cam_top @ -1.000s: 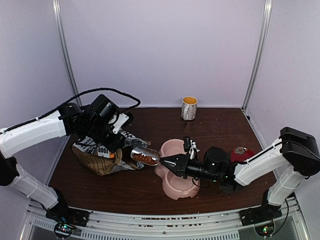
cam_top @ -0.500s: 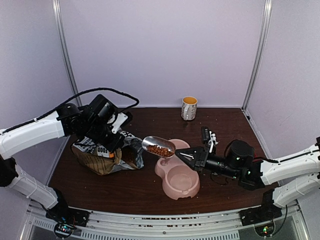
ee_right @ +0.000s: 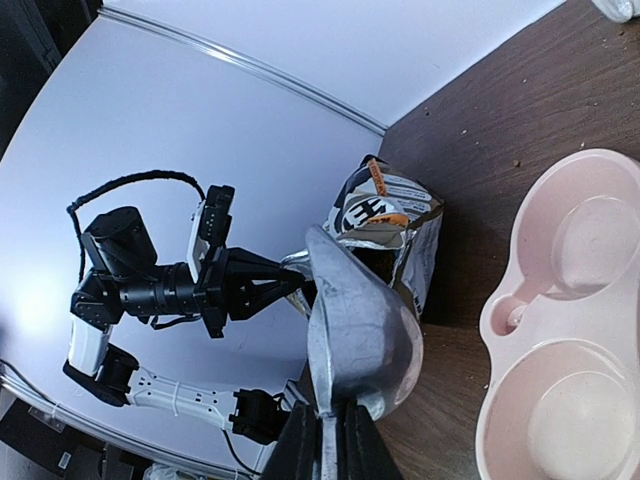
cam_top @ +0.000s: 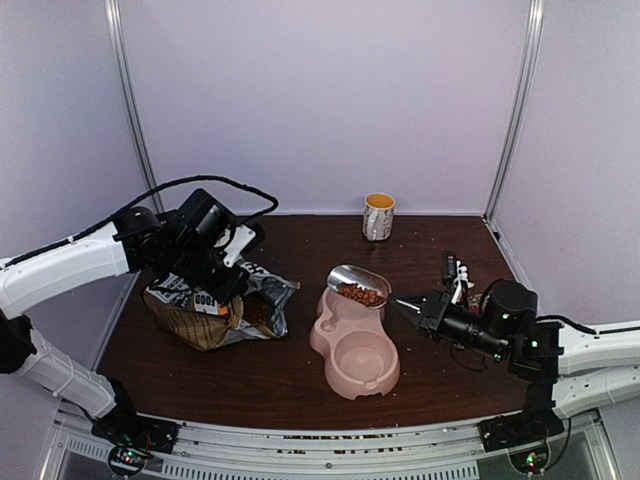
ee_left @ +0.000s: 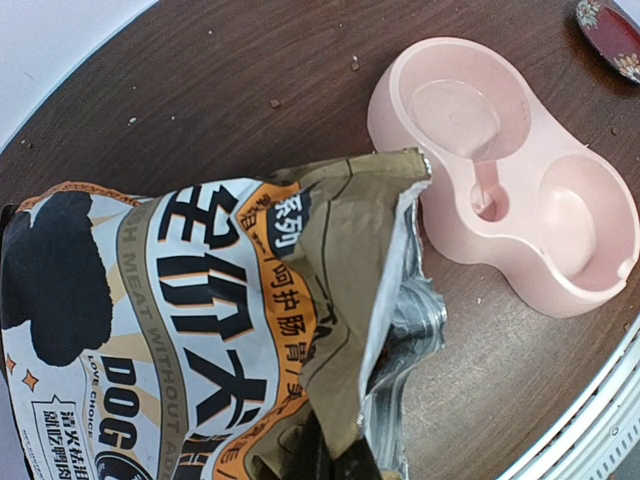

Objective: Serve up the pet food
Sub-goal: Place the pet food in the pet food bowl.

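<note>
Worktop (cam_top: 440,250): dark brown wood, walled on three sides. Pet food (cam_top: 362,294): a heap of small reddish-brown pellets lying in a metal scoop (cam_top: 350,276), carried clear of the worktop at the far-right rim of the bowl's far compartment; whether it hangs over the hollow or just beside it cannot be told. Right gripper (cam_top: 408,304): jaws narrow, clamped on the scoop's handle, reaching in from the right edge; the wrist view shows the scoop's grey underside (ee_right: 362,335) rising from between the fingers (ee_right: 300,445). Double bowl (cam_top: 340,362): pink plastic, two round hollows, standing mid-worktop toward the near edge, its long axis running near to far. Bag (cam_top: 200,322): brown paper with a printed white, orange and black label, lying at the left side of the worktop, mouth open toward the bowl. Left gripper (cam_top: 230,290): jaws closed tight, pinching the bag's upper edge. Mug (cam_top: 378,217): white, yellow inside, upright at the far edge, right of centre.
</note>
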Robot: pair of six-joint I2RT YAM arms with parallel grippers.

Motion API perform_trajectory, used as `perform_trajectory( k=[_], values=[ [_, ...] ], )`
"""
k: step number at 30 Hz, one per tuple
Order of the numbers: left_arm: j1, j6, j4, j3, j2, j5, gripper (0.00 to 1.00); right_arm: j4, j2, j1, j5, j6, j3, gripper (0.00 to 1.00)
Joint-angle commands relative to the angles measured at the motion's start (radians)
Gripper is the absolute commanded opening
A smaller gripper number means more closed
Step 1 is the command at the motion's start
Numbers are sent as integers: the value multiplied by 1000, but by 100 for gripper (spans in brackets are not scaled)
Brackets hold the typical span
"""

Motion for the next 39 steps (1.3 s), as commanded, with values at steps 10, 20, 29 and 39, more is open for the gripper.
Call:
perform_trajectory(
  k=[10,20,29,39],
  values=[
    [5,5,103,3,-65,-8,0,-193,-130,-51,109,-57,-19,0],
    [5,17,124,-20,-89,-9,0,-321,-161,-59,97,-84,1,0],
    [5,2,93,2,-62,-42,0,-414,-199,-59,50,-104,3,0],
    [5,-1,93,2,-59,-54,0,-468,-128,-56,-89,-147,40,0]
  ],
)
